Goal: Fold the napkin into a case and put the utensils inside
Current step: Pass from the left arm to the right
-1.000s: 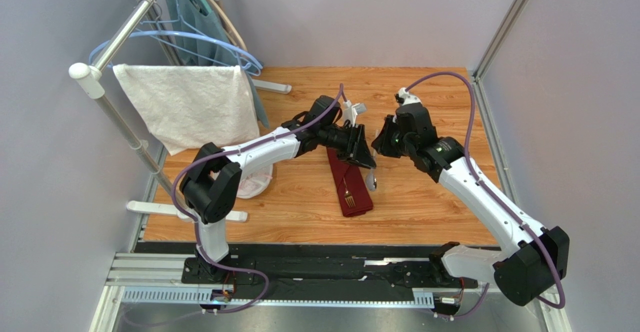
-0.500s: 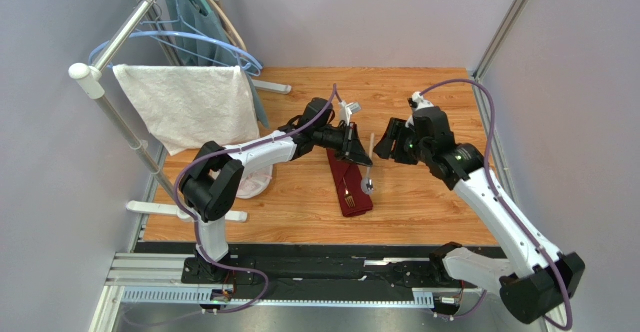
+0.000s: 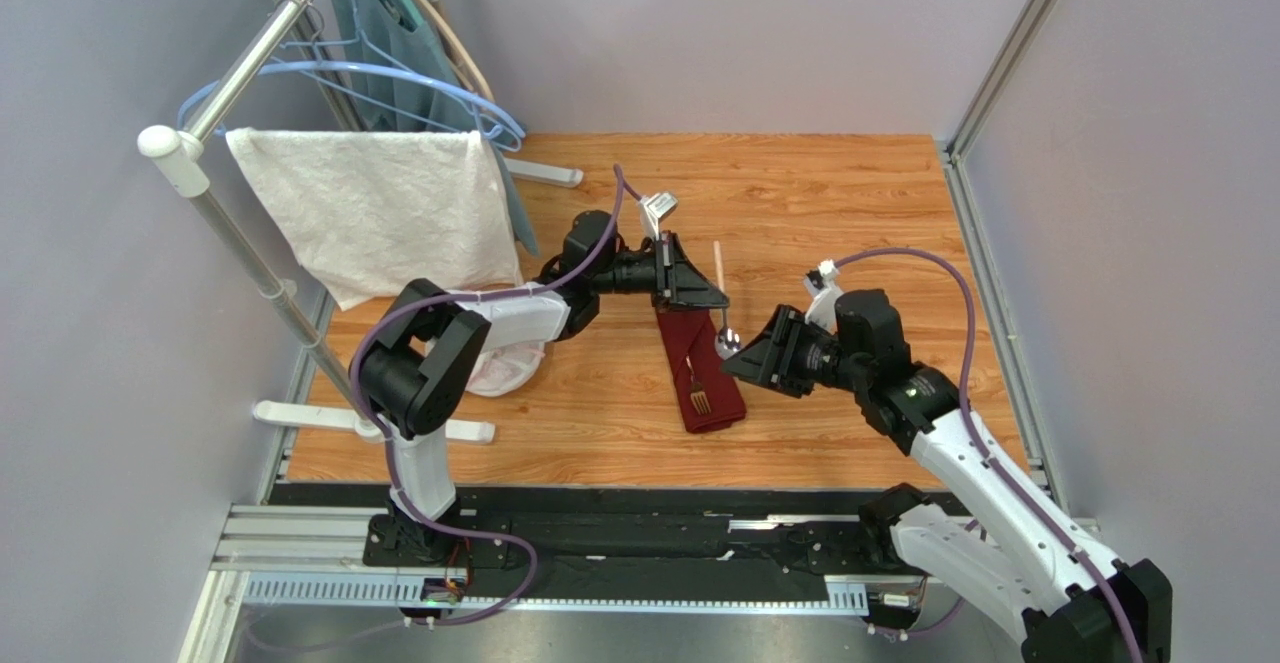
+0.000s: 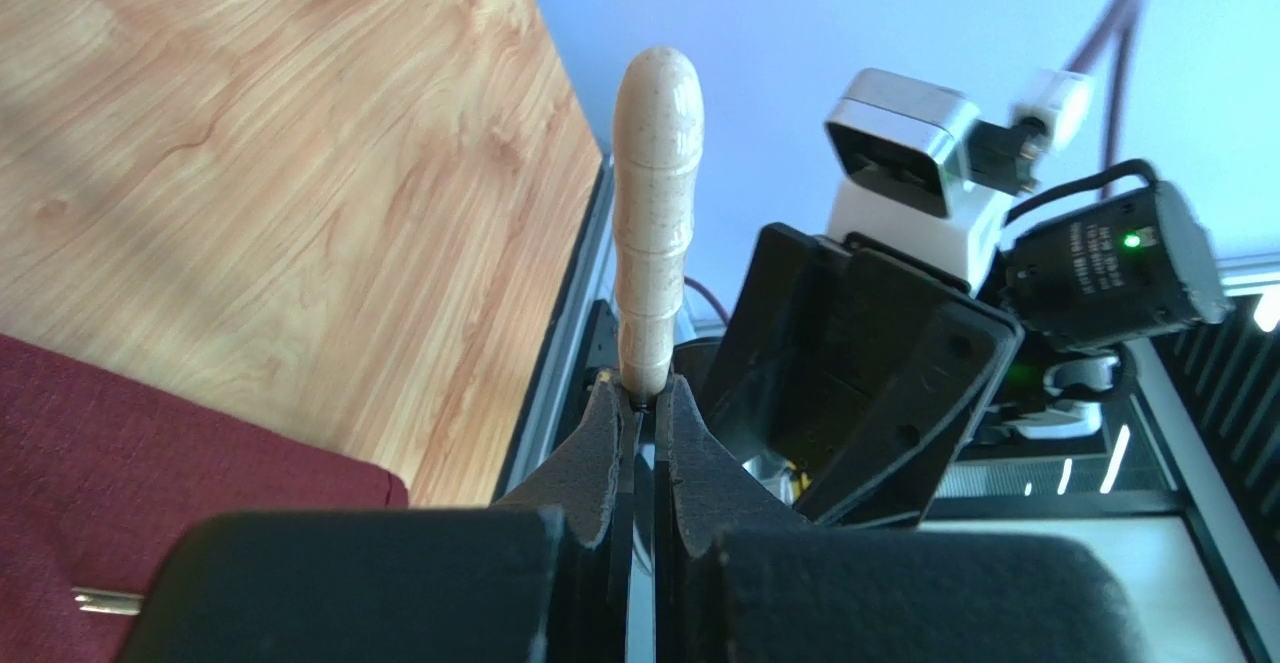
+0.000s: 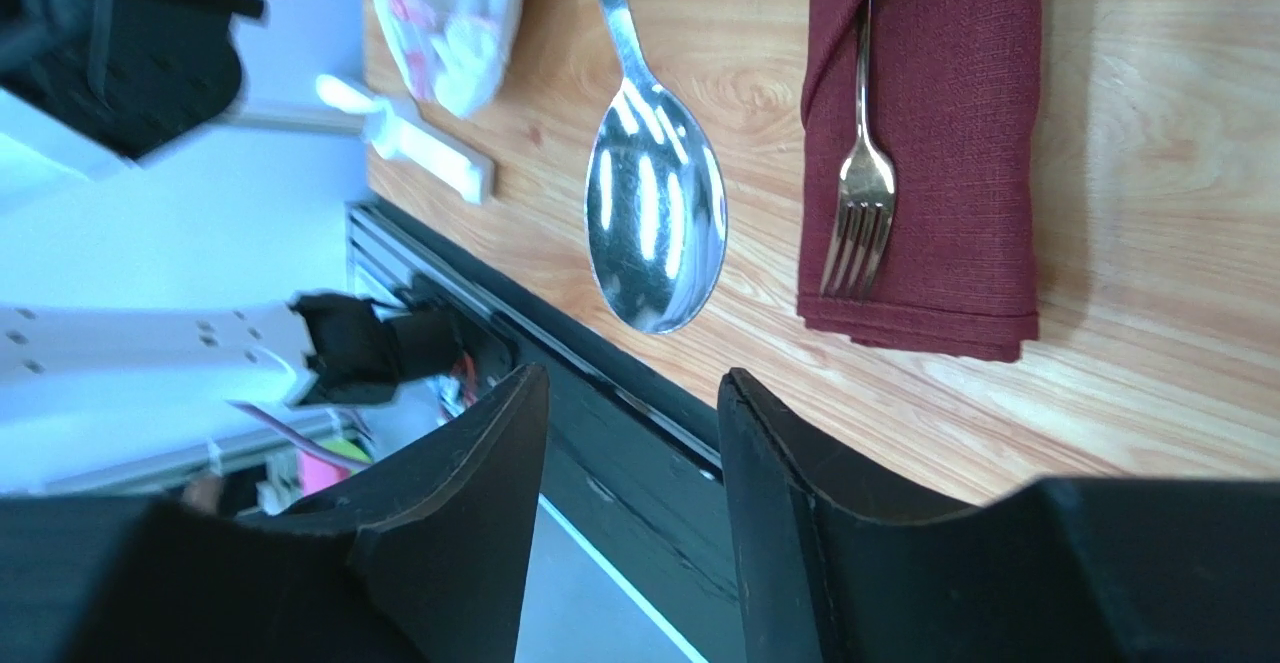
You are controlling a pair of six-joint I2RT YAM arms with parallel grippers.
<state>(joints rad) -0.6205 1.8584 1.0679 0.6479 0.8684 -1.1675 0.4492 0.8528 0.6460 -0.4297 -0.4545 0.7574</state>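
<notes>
The napkin lies folded as a narrow maroon case (image 3: 703, 378) (image 5: 947, 108) on the wooden table, and the fork (image 3: 697, 390) (image 5: 860, 198) rests in it with its tines toward the near end. My left gripper (image 3: 721, 308) (image 4: 643, 393) is shut on the spoon (image 3: 727, 342) at the neck. The tan handle (image 4: 657, 213) sticks up past the fingertips, and the shiny bowl (image 5: 655, 206) hangs just right of the case. My right gripper (image 3: 739, 363) (image 5: 631, 386) is open and holds nothing, a little nearer than the spoon's bowl.
A white towel (image 3: 376, 213) hangs on a metal rack at the left, with blue hangers (image 3: 421, 86) behind it. A white pouch (image 3: 504, 366) lies by the left arm. The rack's white foot (image 3: 376, 423) sits near the table's front edge (image 3: 631, 486).
The spoon passed from hand to hand: my left gripper shut on it and my right gripper opened and drew back toward the near edge. The left arm pulled the spoon slightly left.
</notes>
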